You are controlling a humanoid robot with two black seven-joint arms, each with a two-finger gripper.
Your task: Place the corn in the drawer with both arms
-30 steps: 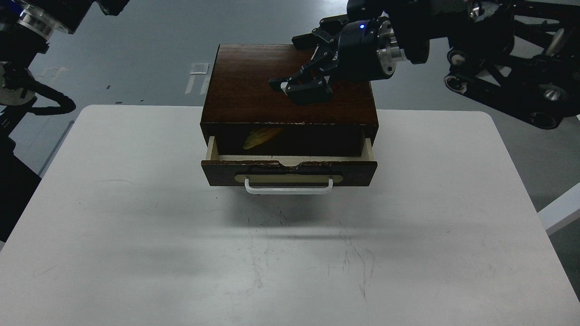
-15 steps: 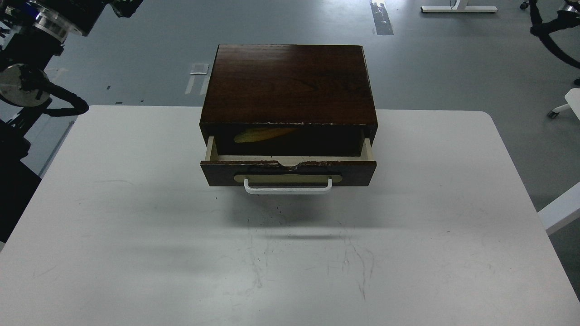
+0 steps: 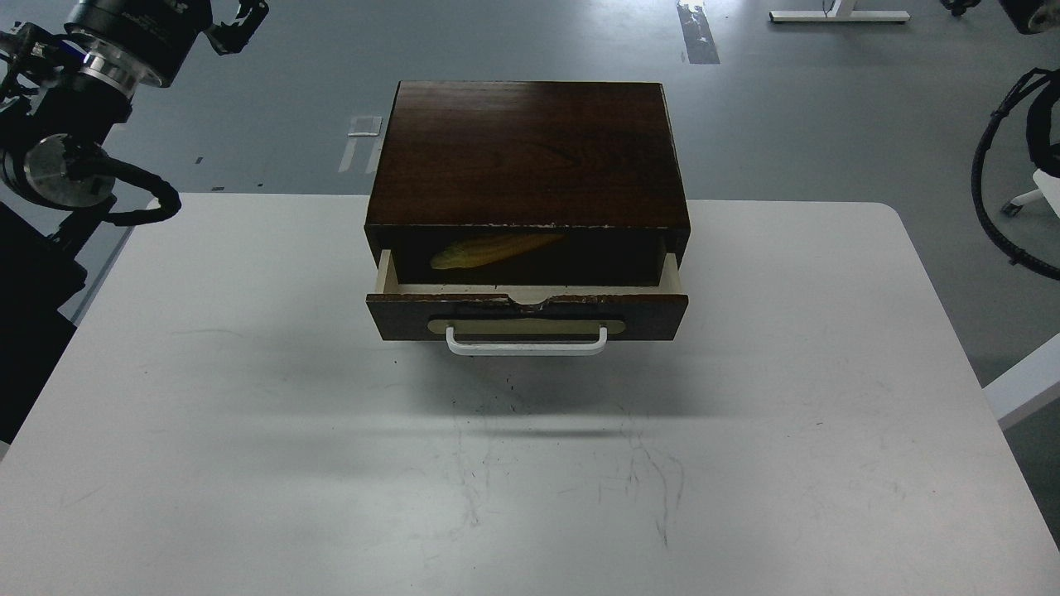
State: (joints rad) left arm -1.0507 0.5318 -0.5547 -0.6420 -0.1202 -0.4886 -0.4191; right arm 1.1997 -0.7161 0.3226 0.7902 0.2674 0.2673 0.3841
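The dark wooden box point(image 3: 527, 153) stands at the table's far middle. Its drawer point(image 3: 654, 310) is pulled partway out, white bar handle point(image 3: 527, 346) facing me. The yellow corn point(image 3: 489, 250) lies inside the drawer at the left, in shadow, partly under the box top. My left arm comes in at the top left; its gripper point(image 3: 238, 18) is high, left of the box, cut by the top edge, and its fingers cannot be told apart. Of my right arm only black cables point(image 3: 994, 199) and a bit of its dark body show at the right edge; its gripper is out of view.
The white table point(image 3: 248, 414) carries only the box; scuff marks lie on its near middle. Grey floor lies beyond, with a white table corner point(image 3: 1027, 381) at the right edge and a stand base at the far top.
My right gripper, above the box top a second ago, has pulled away out of view to the right. The corn has shifted a little inside the drawer. My left arm moved slightly inward.
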